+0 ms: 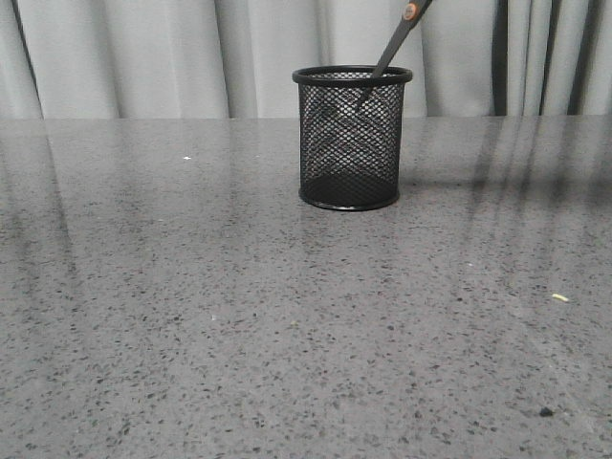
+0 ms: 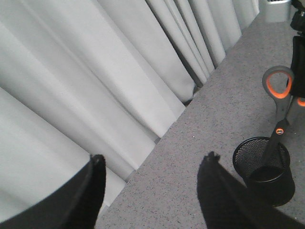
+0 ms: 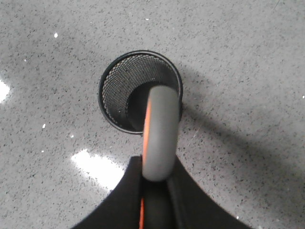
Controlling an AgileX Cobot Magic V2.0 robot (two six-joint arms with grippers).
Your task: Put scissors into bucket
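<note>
The bucket point(image 1: 350, 139) is a black wire-mesh cup standing upright at the middle back of the grey speckled table. The scissors point(image 1: 394, 43) slant down from the upper right, blade tips just inside the bucket's rim. In the right wrist view my right gripper point(image 3: 155, 164) is shut on the scissors' grey, orange-lined handle point(image 3: 159, 129), directly above the bucket point(image 3: 119, 90). The left wrist view shows the scissors point(image 2: 279, 125) hanging into the bucket point(image 2: 267, 179). My left gripper point(image 2: 155, 158) is open and empty, off to one side. Neither gripper shows in the front view.
Grey-white curtains point(image 1: 143, 57) hang right behind the table's back edge. A small yellow scrap point(image 1: 559, 297) and a dark speck point(image 1: 546, 412) lie on the table at the front right.
</note>
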